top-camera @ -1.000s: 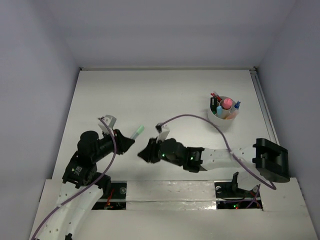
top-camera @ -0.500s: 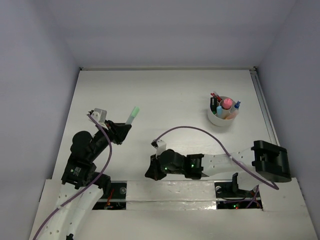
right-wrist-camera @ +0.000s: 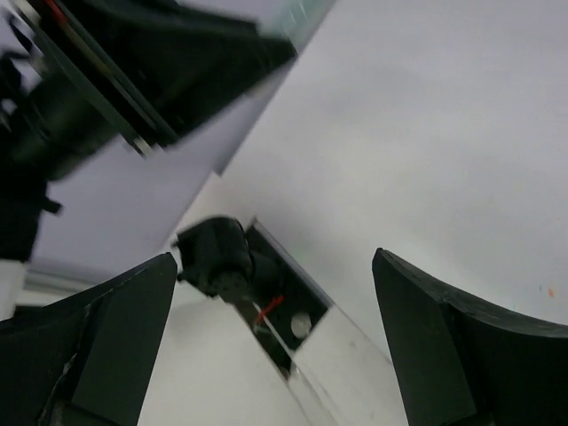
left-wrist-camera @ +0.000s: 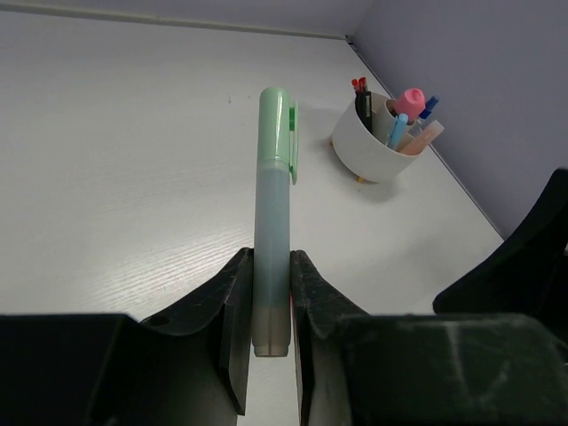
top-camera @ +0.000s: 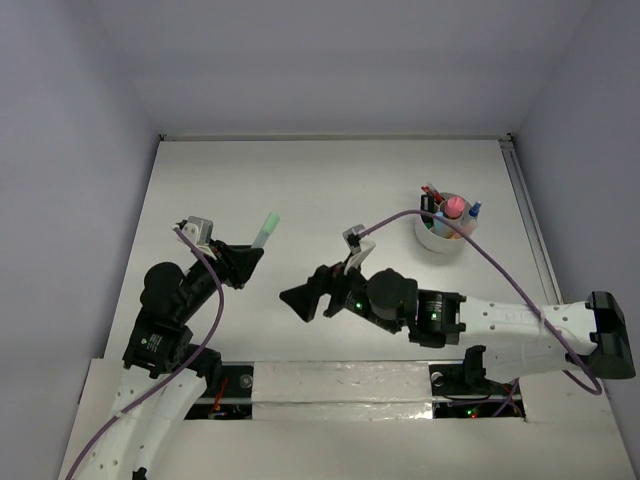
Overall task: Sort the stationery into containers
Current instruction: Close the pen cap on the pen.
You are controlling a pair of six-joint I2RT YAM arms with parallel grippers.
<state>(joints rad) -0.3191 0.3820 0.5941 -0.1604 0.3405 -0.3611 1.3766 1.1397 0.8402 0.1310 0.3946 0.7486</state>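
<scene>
The left hand [left-wrist-camera: 271,275] gripped the butt of a green marker [left-wrist-camera: 274,169] above the desk [left-wrist-camera: 115,160], its capped end pointing up and toward the back wall, the white cup [left-wrist-camera: 359,151] well off to the right. The right hand [top-camera: 302,298], spread wide and empty, hovered on the cup's side.

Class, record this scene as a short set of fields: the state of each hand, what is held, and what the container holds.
Left hand: shut on pale green plastic marker
Right hand: open, empty
Container: round whitish cup, far right of the table
In the cup: pink-capped bottle, blue marker, red pens, others unclear
Loose items on the table: none visible
</scene>
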